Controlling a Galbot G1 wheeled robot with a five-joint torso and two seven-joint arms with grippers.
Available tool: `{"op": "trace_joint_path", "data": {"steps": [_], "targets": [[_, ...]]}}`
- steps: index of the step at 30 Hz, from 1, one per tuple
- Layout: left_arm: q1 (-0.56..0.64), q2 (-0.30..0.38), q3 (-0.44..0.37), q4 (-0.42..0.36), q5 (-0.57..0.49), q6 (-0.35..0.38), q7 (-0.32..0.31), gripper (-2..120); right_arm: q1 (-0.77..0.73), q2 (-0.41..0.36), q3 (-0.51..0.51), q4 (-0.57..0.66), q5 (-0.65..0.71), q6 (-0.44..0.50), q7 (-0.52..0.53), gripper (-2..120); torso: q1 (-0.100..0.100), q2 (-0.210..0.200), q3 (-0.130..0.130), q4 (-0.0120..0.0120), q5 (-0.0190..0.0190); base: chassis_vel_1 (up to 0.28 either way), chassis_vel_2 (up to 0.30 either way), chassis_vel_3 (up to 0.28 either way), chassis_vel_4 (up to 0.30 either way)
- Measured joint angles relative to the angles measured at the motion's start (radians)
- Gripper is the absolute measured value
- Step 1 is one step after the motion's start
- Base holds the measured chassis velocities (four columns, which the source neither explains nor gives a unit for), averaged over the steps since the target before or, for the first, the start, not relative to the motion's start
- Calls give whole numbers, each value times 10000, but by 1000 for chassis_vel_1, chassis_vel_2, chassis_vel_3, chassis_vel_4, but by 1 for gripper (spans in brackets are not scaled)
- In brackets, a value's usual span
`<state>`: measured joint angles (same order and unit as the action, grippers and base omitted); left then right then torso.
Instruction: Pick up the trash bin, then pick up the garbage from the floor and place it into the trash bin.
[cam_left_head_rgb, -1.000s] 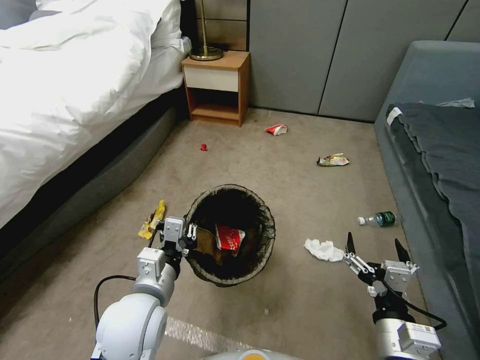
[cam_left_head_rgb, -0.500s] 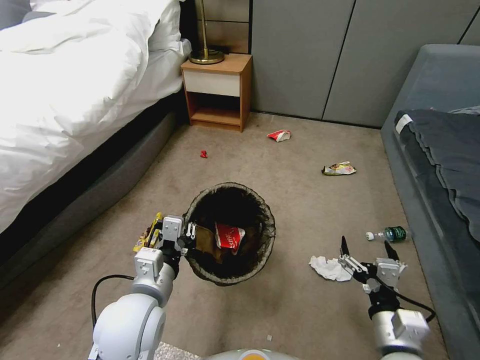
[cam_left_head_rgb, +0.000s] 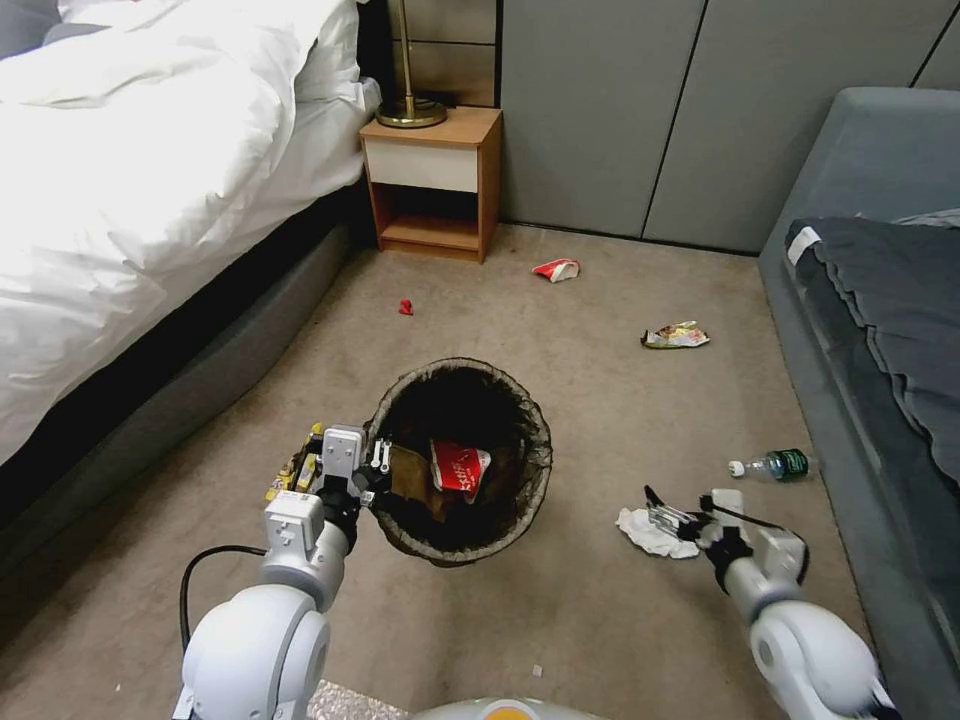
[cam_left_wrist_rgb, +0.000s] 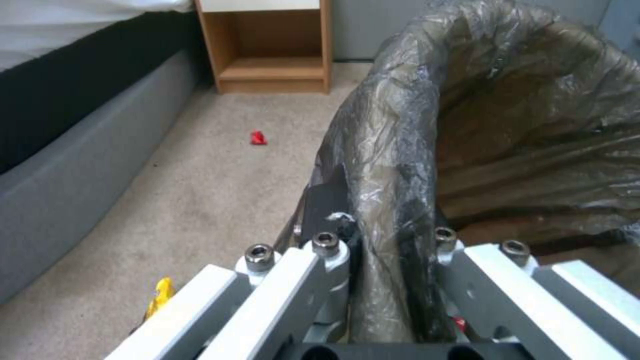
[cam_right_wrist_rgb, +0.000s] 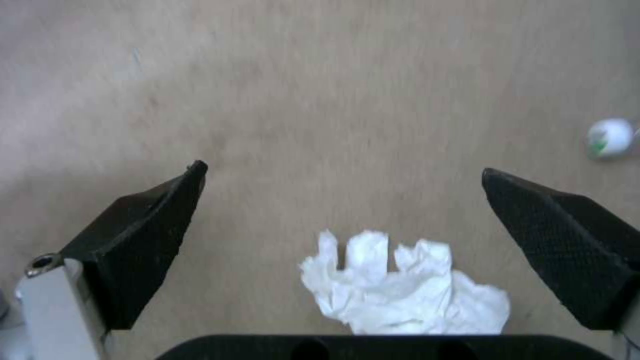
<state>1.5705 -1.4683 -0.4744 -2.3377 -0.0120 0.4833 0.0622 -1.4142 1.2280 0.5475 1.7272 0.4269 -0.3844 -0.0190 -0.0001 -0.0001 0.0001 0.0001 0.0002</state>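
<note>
**Spotter:** Where are you with the pickup?

**Operator:** My right gripper (cam_left_head_rgb: 668, 518) is low over the white tissue (cam_left_head_rgb: 645, 531) on the floor (cam_left_head_rgb: 600, 400), fingers spread wide. From the right wrist camera the tissue (cam_right_wrist_rgb: 407, 292) lies between the two black fingertips (cam_right_wrist_rgb: 140, 240), but close to the palm and not yet touched.

**Spotter:** How do you want to take it?

**Operator:** I'd say straight down until the tips nearly brush the carpet, wad kept centred, then a slow close. It's soft and crumpled, so it should bunch up; a high close would probably only catch a flap.

**Spotter:** And the bin?

**Operator:** My left gripper (cam_left_head_rgb: 372, 470) is clamped on the rim of the trash bin (cam_left_head_rgb: 520, 470) and carries it just beside the tissue; the wrist view shows the bag-covered rim (cam_left_wrist_rgb: 393, 165) pinched between the fingers. Inside I see crumpled brown paper (cam_left_head_rgb: 408, 480) and a red-and-white wrapper (cam_left_head_rgb: 458, 470).

**Spotter:** What else is out there?

**Operator:** A green bottle (cam_left_head_rgb: 772, 465) by the sofa (cam_left_head_rgb: 860, 160), another wrapper (cam_left_head_rgb: 675, 336) farther out, a red-and-white one (cam_left_head_rgb: 556, 269) near the nightstand (cam_left_head_rgb: 435, 180), a small red scrap (cam_left_head_rgb: 405, 306), and yellow wrappers (cam_left_head_rgb: 295, 468) beside my left wrist.
</note>
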Motion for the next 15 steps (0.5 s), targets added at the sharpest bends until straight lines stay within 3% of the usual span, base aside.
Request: {"op": "trace_joint_path", "data": {"steps": [6,15], "targets": [[-15,-49,25,-14,-1,86,-9,5,931,-184,-475,-1500,43,-341,18,100,0,0,0,-1,-2,0,0,0,0],[-61,-67,86,2,5,106,-14,5,1532,81,-627,-2737,-57,-310,201,100,1,0,0,-1,-2,0,0,0,0]]}}
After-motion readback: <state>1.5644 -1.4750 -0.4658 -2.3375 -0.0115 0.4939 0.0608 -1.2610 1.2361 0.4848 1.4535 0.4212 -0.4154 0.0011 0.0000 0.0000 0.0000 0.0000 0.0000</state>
